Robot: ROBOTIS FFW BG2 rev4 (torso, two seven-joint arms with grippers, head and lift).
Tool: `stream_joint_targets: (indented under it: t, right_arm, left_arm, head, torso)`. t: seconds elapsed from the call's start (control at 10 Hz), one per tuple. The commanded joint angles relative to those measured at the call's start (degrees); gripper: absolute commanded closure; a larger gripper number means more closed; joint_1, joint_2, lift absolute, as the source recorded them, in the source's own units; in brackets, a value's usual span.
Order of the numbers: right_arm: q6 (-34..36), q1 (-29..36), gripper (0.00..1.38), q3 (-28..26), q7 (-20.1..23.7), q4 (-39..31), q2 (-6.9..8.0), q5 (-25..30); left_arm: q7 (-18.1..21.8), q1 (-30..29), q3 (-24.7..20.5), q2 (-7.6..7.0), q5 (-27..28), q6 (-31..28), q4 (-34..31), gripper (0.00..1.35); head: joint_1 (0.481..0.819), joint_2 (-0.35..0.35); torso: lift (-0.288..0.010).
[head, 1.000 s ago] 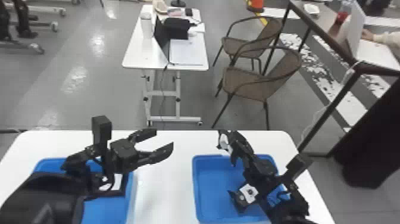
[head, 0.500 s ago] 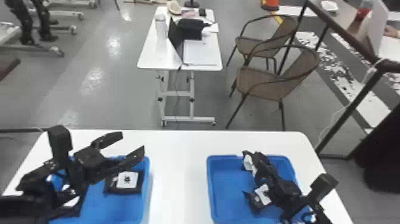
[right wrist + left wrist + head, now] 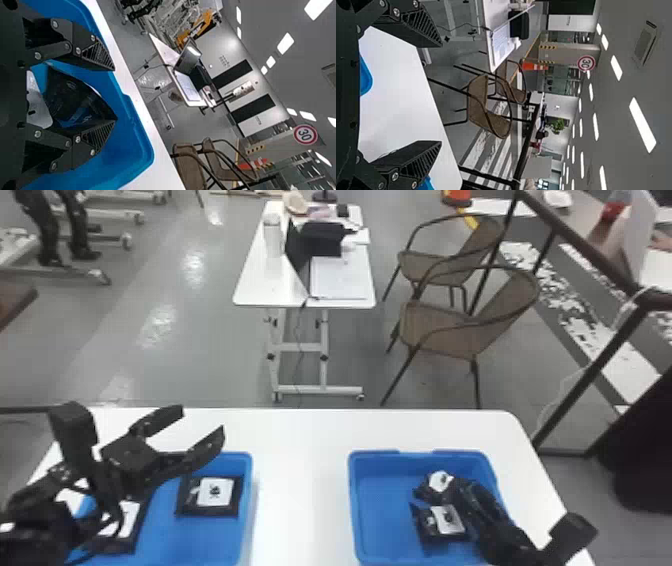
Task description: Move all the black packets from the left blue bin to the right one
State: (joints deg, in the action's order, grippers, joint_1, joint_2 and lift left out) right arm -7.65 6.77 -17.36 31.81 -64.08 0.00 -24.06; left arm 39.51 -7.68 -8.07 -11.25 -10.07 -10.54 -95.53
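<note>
My left gripper (image 3: 202, 421) stands open above the far part of the left blue bin (image 3: 250, 500). Its fingers (image 3: 425, 29) are wide apart in the left wrist view, with no packet between them. That bin holds a black packet (image 3: 233, 500) with a white label and another packet (image 3: 129, 526) partly behind the left arm. Over the right blue bin (image 3: 354, 510) is my right gripper (image 3: 475, 502), beside two white-labelled black packets (image 3: 446, 520). In the right wrist view, the right gripper (image 3: 115, 95) is open around a black packet (image 3: 75, 99) between its fingers.
Both bins stand on a white table (image 3: 300, 490), with bare tabletop between them. Beyond it are a smaller white table (image 3: 272, 285) with a laptop and brown chairs (image 3: 445, 330). A dark-framed table (image 3: 595, 375) stands to the right.
The head view has shifted. My left gripper has moved left from the gap between the bins to over the left bin. My right gripper has moved right and nearer, from the right bin's far rim, and let go of its packet.
</note>
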Motion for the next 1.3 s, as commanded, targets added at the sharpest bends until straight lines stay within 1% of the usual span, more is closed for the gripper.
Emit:
stream_joint_targets:
  t: [0.0, 0.1, 0.2, 0.3, 0.4, 0.5, 0.6, 0.7, 0.8, 0.9, 1.0, 1.1, 1.2]
  right_arm:
    - [-1.6, 1.8, 0.09, -0.5, -0.4, -2.7, 0.05, -2.4]
    - [-1.7, 3.3, 0.13, -1.3, -0.4, -5.9, 0.05, -3.5]
    - [-1.7, 5.3, 0.13, -1.5, -0.4, -9.4, 0.05, -5.0]
    - [-1.7, 6.9, 0.13, -1.7, -0.4, -12.6, 0.05, -5.7]
    - [-1.6, 7.6, 0.13, -1.6, -0.4, -14.4, 0.05, -6.7]
    - [-1.0, 7.6, 0.13, -1.4, -0.3, -15.4, 0.05, -6.7]
    - [-0.8, 7.6, 0.13, -1.2, -0.3, -15.7, 0.05, -6.7]
    - [-0.5, 7.6, 0.13, -1.1, 0.0, -15.5, 0.05, -6.7]
    - [-0.3, 7.6, 0.13, -0.8, 0.2, -15.3, 0.05, -7.0]
    - [-0.3, 7.4, 0.13, -0.7, 0.3, -15.0, 0.05, -7.4]
    - [-0.3, 7.0, 0.13, -0.5, 0.6, -14.7, 0.05, -7.5]
    - [-0.1, 6.7, 0.13, -0.4, 1.1, -14.3, 0.05, -7.5]
    - [0.0, 6.8, 0.13, -0.5, 1.2, -14.3, 0.05, -7.6]
  left_arm:
    - [-2.2, -2.6, -1.8, 0.61, 0.4, -1.1, -1.7, 0.17]
    - [-3.3, -4.3, -2.9, 1.05, 0.1, 0.0, -1.7, 0.17]
    - [-3.4, -5.3, -4.1, 1.14, 0.6, -0.5, -1.7, 0.17]
    - [-4.2, -5.9, -4.6, 0.70, 0.7, -1.9, -1.7, 0.17]
    - [-6.6, -6.4, -4.6, 0.79, 0.2, -4.1, -1.7, 0.17]
    - [-8.3, -6.6, -4.9, 1.32, 0.8, -5.0, -1.6, 0.17]
    - [-9.9, -6.2, -4.6, 1.32, 0.8, -8.4, -1.0, 0.17]
    - [-10.3, -5.0, -3.9, 1.32, 1.4, -10.4, 1.1, 0.17]
    - [-10.2, -3.3, -2.9, 0.79, 3.0, -12.3, 3.4, 0.17]
    - [-9.8, -1.0, -0.5, -1.14, 4.2, -13.8, 6.4, 0.17]
    - [-9.8, 1.4, 2.7, -3.52, 2.6, -13.8, 10.9, 0.17]
    - [-10.6, 3.0, 4.6, -4.48, 4.2, -14.3, 12.8, 0.17]
    - [-11.7, 4.5, 4.7, -3.52, 7.3, -18.6, 13.5, 0.18]
  head:
    - [0.695, -0.083]
    - [0.695, -0.083]
    - [0.695, -0.081]
    - [0.695, -0.081]
    - [0.695, -0.079]
    - [0.695, -0.071]
    - [0.695, -0.059]
    - [0.695, -0.048]
    - [0.695, -0.045]
    - [0.695, -0.045]
    - [0.695, -0.045]
    - [0.695, -0.047]
    - [0.695, -0.045]
  torso:
    - [0.000]
    - [0.000]
    - [0.000]
    - [0.000]
    - [0.000]
    - [0.000]
    - [0.000]
    - [0.000]
    - [0.000]
    - [0.000]
    - [0.000]
    - [0.000]
    - [0.000]
